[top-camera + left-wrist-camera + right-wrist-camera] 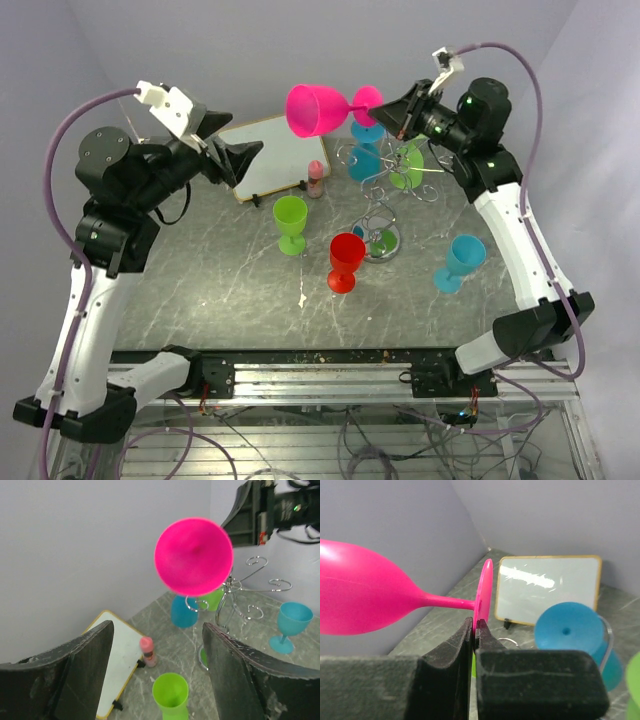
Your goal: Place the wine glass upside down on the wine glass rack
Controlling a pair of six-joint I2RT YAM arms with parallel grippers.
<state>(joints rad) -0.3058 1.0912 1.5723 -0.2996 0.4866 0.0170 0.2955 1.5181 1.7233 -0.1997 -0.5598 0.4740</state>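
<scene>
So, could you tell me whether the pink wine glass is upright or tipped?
Tipped sideways: the wine glass is held level in the air, its foot pinched by the right gripper.

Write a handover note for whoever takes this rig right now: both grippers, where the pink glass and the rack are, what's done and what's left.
Right gripper: shut on the foot of the pink wine glass, holding it sideways in the air, up and left of the wine glass rack in the top view, with the bowl towards the left arm.
Left gripper: open and empty, facing the bowl's mouth without touching it.
Done: the pink glass is lifted. A blue glass and a green glass hang on the rack.
Left: turn the pink glass upside down, probably slide its stem into a free arm, then release.
</scene>
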